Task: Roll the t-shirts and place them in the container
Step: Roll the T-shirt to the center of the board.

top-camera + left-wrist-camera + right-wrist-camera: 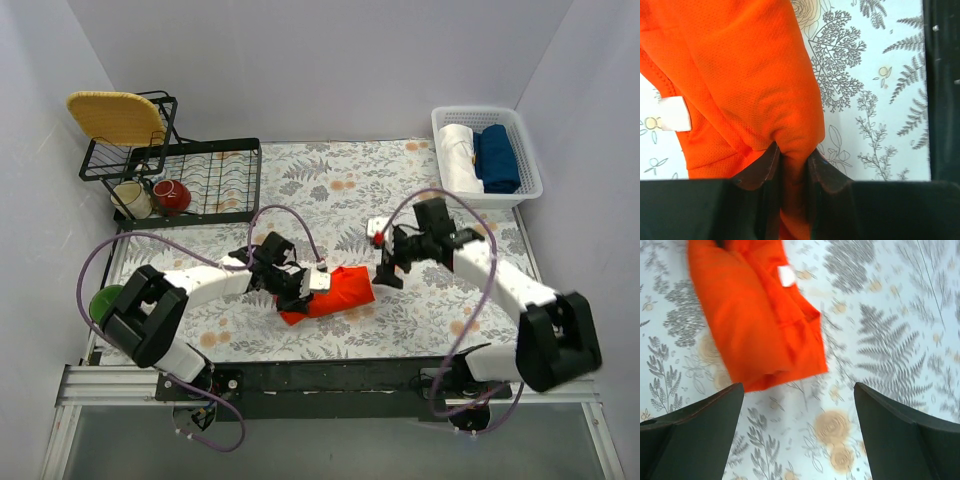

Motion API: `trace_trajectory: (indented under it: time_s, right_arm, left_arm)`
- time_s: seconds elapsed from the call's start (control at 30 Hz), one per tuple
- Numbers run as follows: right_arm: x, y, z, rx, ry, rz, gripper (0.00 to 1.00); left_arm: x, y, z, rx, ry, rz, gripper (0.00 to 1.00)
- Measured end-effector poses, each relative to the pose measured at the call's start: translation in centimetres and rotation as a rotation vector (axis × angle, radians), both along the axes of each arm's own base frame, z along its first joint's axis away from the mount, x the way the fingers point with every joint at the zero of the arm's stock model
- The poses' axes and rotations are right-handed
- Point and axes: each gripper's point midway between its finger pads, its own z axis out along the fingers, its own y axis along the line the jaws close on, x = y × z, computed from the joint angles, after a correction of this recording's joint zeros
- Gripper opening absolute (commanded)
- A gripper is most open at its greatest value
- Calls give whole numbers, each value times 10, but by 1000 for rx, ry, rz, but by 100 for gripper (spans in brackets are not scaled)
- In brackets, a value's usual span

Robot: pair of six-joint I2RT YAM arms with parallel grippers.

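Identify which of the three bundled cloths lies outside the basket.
The orange-red t-shirt: it lies on the floral tablecloth, while the white roll and the dark blue roll sit side by side in the white basket.

Your bright orange-red fabric t-shirt (340, 290) carries a small white neck tag (674, 114). Around the t-shirt, the pale desk cloth (430, 320) is printed with grey ferns and faded tan roses. Far right of the t-shirt you see a white plastic slatted basket (533, 165), a white rolled cloth (458, 155) and a dark blue rolled cloth (497, 158). Far left of the t-shirt you see a black wire rack (205, 150), a yellow woven plate (115, 117), a red cup (172, 196) and a cream mug (132, 200).
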Motion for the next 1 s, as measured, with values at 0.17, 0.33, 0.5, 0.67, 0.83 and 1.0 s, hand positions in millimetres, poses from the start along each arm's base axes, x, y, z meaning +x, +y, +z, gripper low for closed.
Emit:
trace_trajectory:
  time_s: [0.17,0.33,0.5,0.67,0.83,1.0]
  right_arm:
    - [-45,29,-14,26,-209,196,99]
    - [-48,46,-21,19,-278,288,99]
    - [-57,59,-21,25,-338,382,99]
    - [-66,65,-29,16,-317,444,99]
    - [-71,67,-28,20,-300,466,99]
    - [-72,71,-45,1,-264,482,99]
  left_arm:
    - [-2,-1,4,-5,228,5,2]
    - [-8,2,7,-18,364,8,4]
    - [-9,6,7,-25,444,17,5]
    - [-6,8,7,-36,489,33,6]
    - [-4,9,7,-52,535,49,7]
    - [0,10,7,-60,536,57,8]
